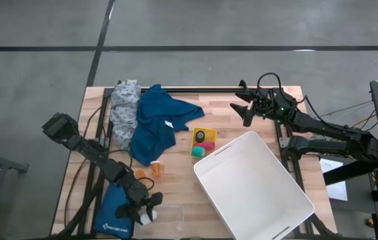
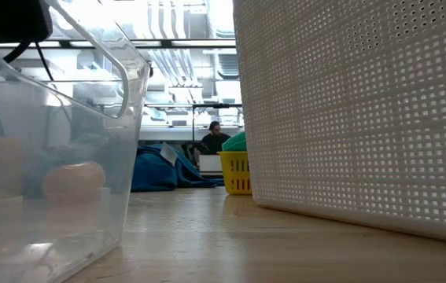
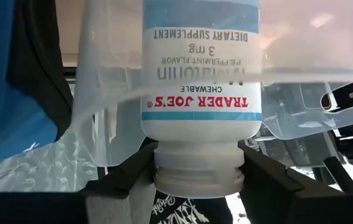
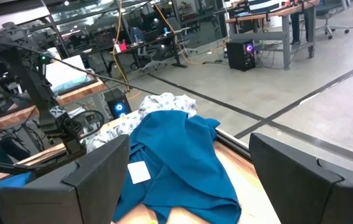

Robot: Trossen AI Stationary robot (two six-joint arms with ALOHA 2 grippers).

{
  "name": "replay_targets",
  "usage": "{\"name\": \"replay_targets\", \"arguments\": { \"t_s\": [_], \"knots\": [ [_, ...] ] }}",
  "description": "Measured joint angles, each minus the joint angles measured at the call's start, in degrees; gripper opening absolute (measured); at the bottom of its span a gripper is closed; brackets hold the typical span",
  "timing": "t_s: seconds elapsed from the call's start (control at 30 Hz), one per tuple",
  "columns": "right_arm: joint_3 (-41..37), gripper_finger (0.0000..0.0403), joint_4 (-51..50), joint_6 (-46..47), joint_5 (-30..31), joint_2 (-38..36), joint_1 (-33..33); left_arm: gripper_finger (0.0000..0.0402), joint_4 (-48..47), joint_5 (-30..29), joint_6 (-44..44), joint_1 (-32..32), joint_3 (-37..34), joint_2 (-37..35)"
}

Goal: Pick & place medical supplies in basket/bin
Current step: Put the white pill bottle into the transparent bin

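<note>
The left gripper is clamped on a white supplement bottle: in the left wrist view its two dark fingers press the bottle's white cap from either side, and the label with blue bands and red lettering fills the frame. In the high view this gripper sits at about 7 o'clock on the wooden table, with the bottle showing as a small white shape at its tip. It lies just beside the blue padded pouch and at the edge of a clear plastic container.

Two orange pill bottles lie close together toward 12 o'clock from the gripper. Beyond them the blue cloth garment is spread over the table's far left half, its left edge touching the grey dotted cloth at about 10 o'clock.

Near the table's centre a small yellow basket holds pink, teal and dark bandage rolls. Just beside it, toward 4 o'clock, stands the large white bin, tilted on the table.

The right gripper hangs at about 1 o'clock over the far right edge, fingers spread wide and holding nothing. Its wrist view looks across the garment.
</note>
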Motion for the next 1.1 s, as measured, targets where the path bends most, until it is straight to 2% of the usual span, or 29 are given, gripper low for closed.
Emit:
{"name": "replay_targets", "arguments": {
  "t_s": [0.57,1.1],
  "knots": [
    [0.0,0.0325,0.0,0.0,0.0,0.0,0.0,0.0198,-0.7,0.0,-0.1,0.0,0.0,0.2],
    [0.0,0.0325,0.0,0.0,0.0,0.1,0.0,0.0262,-0.4,0.0,1.0,0.0,0.0,0.2]
  ]
}}
